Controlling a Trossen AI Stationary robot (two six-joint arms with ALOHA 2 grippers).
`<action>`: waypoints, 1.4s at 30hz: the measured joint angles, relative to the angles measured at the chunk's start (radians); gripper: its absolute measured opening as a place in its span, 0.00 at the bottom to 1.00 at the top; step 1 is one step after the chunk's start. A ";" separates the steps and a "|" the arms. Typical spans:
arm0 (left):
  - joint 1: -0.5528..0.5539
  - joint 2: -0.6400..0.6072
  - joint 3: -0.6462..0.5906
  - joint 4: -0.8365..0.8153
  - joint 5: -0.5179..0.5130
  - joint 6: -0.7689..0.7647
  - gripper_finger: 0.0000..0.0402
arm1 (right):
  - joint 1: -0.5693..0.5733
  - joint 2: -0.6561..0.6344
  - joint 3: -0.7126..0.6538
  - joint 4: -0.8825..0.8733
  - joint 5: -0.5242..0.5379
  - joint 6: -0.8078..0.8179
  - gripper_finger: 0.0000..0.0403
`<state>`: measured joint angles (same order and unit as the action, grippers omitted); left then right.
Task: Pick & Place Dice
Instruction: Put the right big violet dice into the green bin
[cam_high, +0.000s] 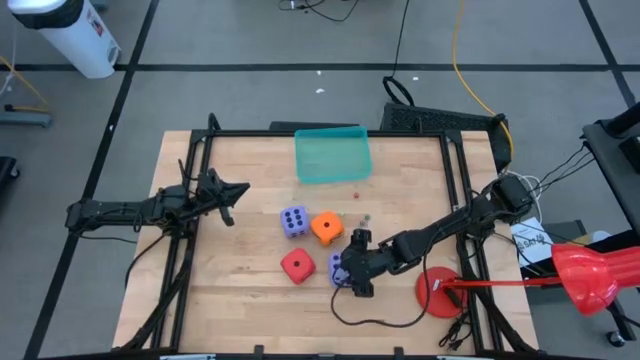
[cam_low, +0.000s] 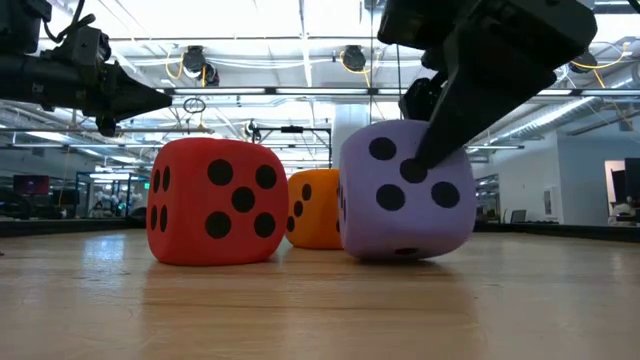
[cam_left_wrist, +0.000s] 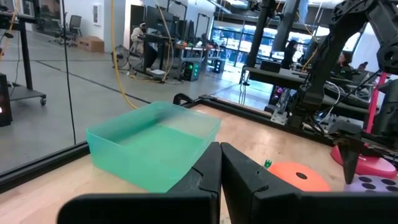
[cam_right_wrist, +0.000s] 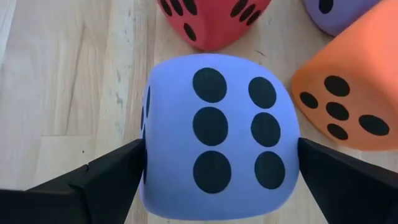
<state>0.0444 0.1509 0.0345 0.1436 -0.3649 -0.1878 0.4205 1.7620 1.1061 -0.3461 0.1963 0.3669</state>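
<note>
Near the middle of the wooden surface (cam_high: 240, 285) the four dice sit in a loose cluster. Right gripper (cam_high: 352, 275) is down on the near purple die (cam_right_wrist: 214, 134), one finger on each side, open around it; six-pip face shows in the right wrist view. In the low view that die (cam_low: 405, 190) rests on the surface, slightly tilted, dark fingers (cam_low: 455, 110) coming down onto it. Red die (cam_high: 297, 265) lies just left of it, close but apart. Orange die (cam_high: 326, 227) sits farther back, and the second purple die (cam_high: 294, 221) just left of the orange one. Left gripper (cam_high: 232, 198) hovers over the left part of the surface, well apart from the dice, fingers (cam_left_wrist: 208, 171) pressed together, holding nothing. Green translucent bin (cam_high: 332, 154) stands at the far edge, behind the dice. Red round disc (cam_high: 440, 292) lies right of the near purple die, with a red funnel-shaped thing (cam_high: 590, 275) off the right edge. Black cable (cam_high: 375, 320) loops along the near side. White cylinder (cam_high: 70, 35) stands on the floor far left; its label is too small to read.
</note>
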 joint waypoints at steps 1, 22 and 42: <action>0.000 0.000 0.000 0.000 0.000 -0.003 0.02 | 0.002 0.001 0.000 -0.006 -0.003 -0.005 0.99; 0.000 0.000 0.000 0.001 0.046 -0.035 0.02 | 0.132 -0.057 -0.008 0.087 0.131 -0.239 0.99; 0.000 0.000 0.000 -0.021 0.053 -0.081 0.02 | 0.132 -0.045 -0.001 -0.023 0.091 -0.169 0.99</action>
<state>0.0441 0.1509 0.0345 0.1223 -0.3123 -0.2684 0.5527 1.7168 1.1048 -0.3688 0.2872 0.1980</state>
